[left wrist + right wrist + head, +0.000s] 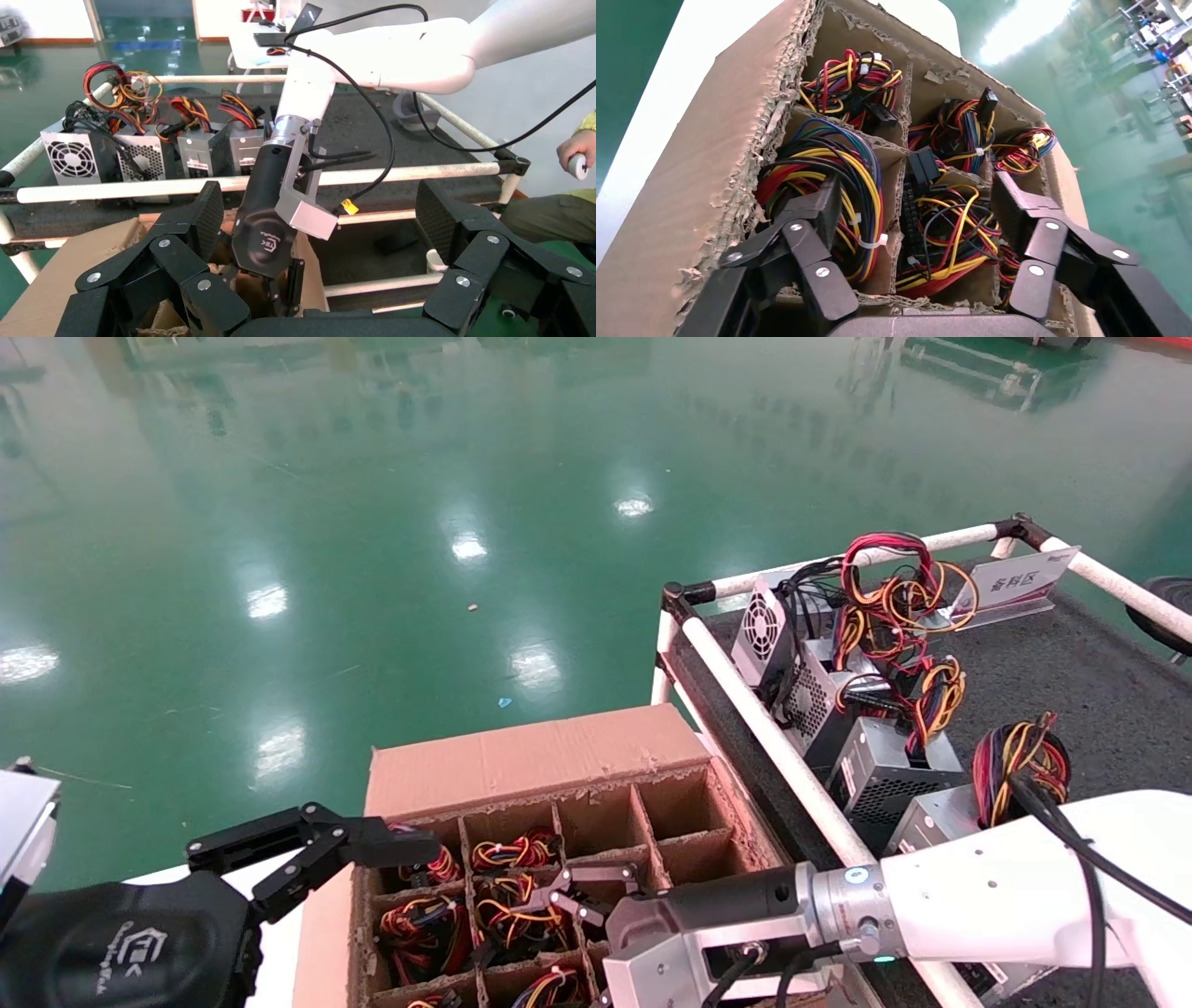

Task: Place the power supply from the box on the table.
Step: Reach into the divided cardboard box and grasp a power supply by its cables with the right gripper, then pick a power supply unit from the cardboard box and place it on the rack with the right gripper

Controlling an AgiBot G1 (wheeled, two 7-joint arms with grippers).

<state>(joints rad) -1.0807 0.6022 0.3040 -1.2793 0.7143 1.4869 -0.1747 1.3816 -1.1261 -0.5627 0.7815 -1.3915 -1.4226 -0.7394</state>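
My right gripper (568,889) hangs w/ fingers spread over the box (521,761), straddling a cell's wire bundle (947,235) to grab its power supply for the counter (1099,691); left gripper (372,845), fingers spread too, idles at box edge.

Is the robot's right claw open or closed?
Open. The right gripper hangs over the brown cardboard box, black fingers spread wide around a cell of coloured wires, gripping nothing.

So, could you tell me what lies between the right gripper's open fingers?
In the right wrist view, the right gripper straddles a cell of the box: a cardboard divider wall and bundled power supply cables lie between its fingers.
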